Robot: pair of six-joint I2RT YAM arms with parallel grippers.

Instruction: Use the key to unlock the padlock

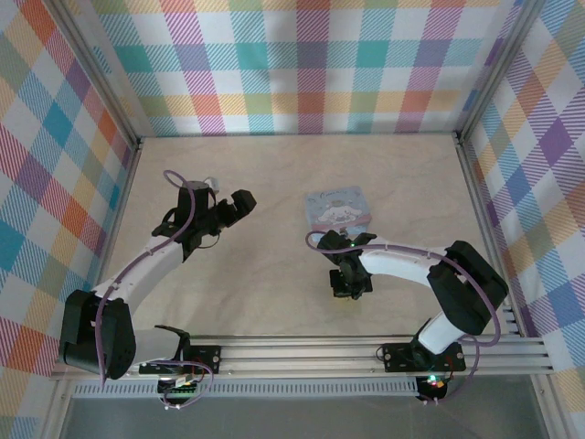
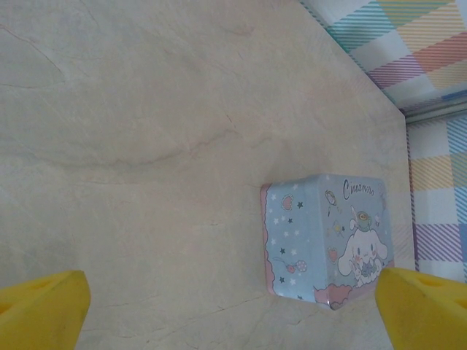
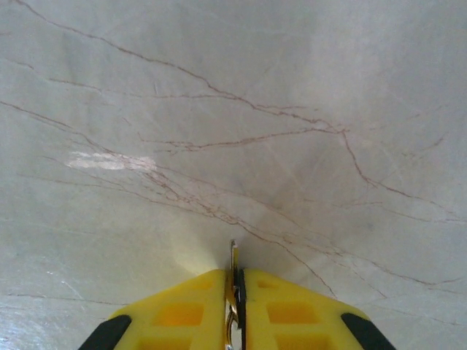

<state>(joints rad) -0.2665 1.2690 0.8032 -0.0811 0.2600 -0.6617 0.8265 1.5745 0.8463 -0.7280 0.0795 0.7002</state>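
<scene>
The pale, marble-veined worktop [image 1: 274, 174] spread across the middle of the overhead frame. Just right of centre on it sat the pale blue rectangular cartoon-printed tin [image 1: 338, 206]. My left end effector [image 1: 245, 207] hung to the left of the tin, well apart from it. Its yellow fingers [image 2: 44, 310] were spread wide at the bottom corners of the left wrist frame, released and grasping nothing.

My right end effector [image 3: 235, 275] sat below the tin in the overhead frame, low over bare worktop. It was clenched, its two yellow pads pressed together on the thin metal key [image 3: 233, 255]. The key showed edge-on as a bright sliver at the lower centre of the right wrist frame, poking a little past the pads.

I judged the key stiff, almost weightless and slick. A flat sliver pinched between hard pads could pivot or slip under any sideways push. The sound hold would be flat across its head, with the blade left free. I could not tell which end stuck out.

The small padlock I judged rigid and heavier than the key. It would likely skid on so smooth a worktop, so it wanted gripping by the sides of its body, with the keyhole and shackle unobstructed.
</scene>
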